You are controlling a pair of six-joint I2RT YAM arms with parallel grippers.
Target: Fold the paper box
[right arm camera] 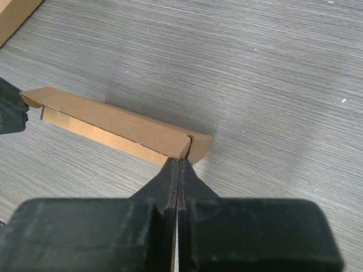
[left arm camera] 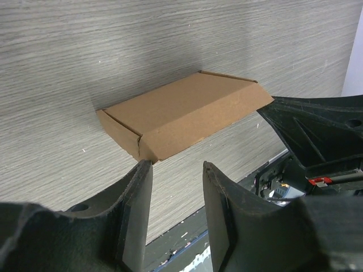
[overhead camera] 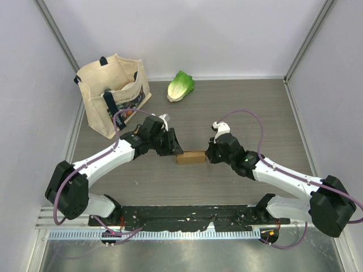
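A flat brown paper box (overhead camera: 190, 157) is held up above the grey table between the two arms, with its lid down. My left gripper (overhead camera: 174, 148) is open and empty just off the box's left end; in the left wrist view (left arm camera: 177, 164) its left fingertip is close to the box (left arm camera: 181, 110) corner. My right gripper (overhead camera: 209, 154) is shut, with its tips (right arm camera: 178, 160) closed on the seam at the right end of the box (right arm camera: 113, 124). The box's thin edge is pinched between its fingers.
A beige tote bag (overhead camera: 113, 93) stands at the back left and a green lettuce (overhead camera: 180, 86) lies at the back centre. Walls close in on both sides. A black rail (overhead camera: 187, 215) runs along the near edge.
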